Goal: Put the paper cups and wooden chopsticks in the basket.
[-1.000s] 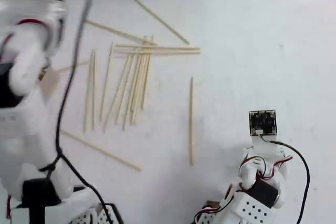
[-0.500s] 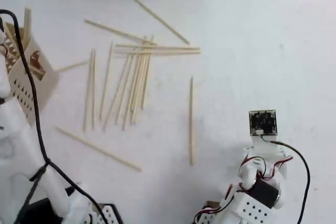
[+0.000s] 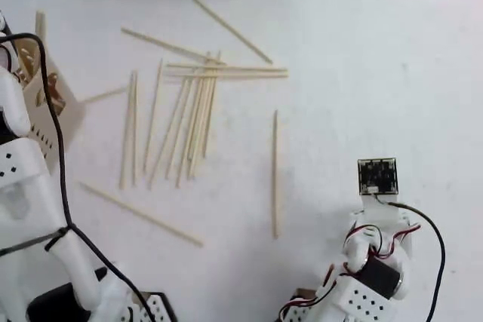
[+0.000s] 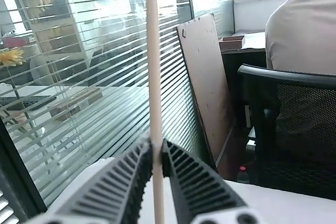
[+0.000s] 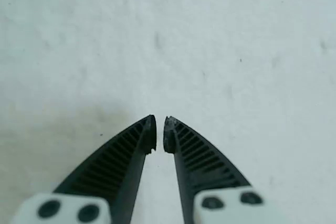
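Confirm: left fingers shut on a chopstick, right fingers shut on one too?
Half right. The left gripper is shut on a chopstick, but the right gripper holds nothing: the right wrist view shows its fingers closed on each other above the bare table, no chopstick between them.

— Can you make out either end of the chopstick (image 4: 154, 51) pinched in the left claw (image 4: 156, 145)?

— No, both ends run past the frame. Near the claw, the basket (image 3: 38, 92) sits half covered by arm and cable, cropped at the edge.
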Tool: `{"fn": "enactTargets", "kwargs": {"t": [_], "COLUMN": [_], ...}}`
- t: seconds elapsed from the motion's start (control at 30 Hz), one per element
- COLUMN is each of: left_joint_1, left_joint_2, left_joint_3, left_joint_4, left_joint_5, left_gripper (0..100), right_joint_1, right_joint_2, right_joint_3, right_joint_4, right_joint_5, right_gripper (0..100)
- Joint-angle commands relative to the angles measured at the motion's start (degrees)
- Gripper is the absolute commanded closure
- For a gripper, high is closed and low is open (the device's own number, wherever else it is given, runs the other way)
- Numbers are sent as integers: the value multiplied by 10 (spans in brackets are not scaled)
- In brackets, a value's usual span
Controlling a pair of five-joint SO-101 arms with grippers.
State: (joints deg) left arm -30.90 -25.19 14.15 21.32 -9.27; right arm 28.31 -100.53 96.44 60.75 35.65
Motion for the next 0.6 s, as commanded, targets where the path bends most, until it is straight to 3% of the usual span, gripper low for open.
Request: {"fn": "enactTargets", "kwargs": {"t": [0.0, 0.23, 0.57], "left_joint_1": [-10, -22, -34], "left_joint_2": [-17, -18, -22], "left_joint_3": [18, 27, 26], "left_joint_4": [-37, -36, -35], "left_joint_5": [-6, -3, -2], "left_gripper": [976, 905, 932], "right_joint_1": [7, 7, 7], "right_joint_2": [0, 0, 0], "right_joint_3": [5, 5, 5], "right_joint_4": [-1, -1, -1], "right_joint_5": [-1, -1, -1], "right_gripper": [954, 954, 954]}}
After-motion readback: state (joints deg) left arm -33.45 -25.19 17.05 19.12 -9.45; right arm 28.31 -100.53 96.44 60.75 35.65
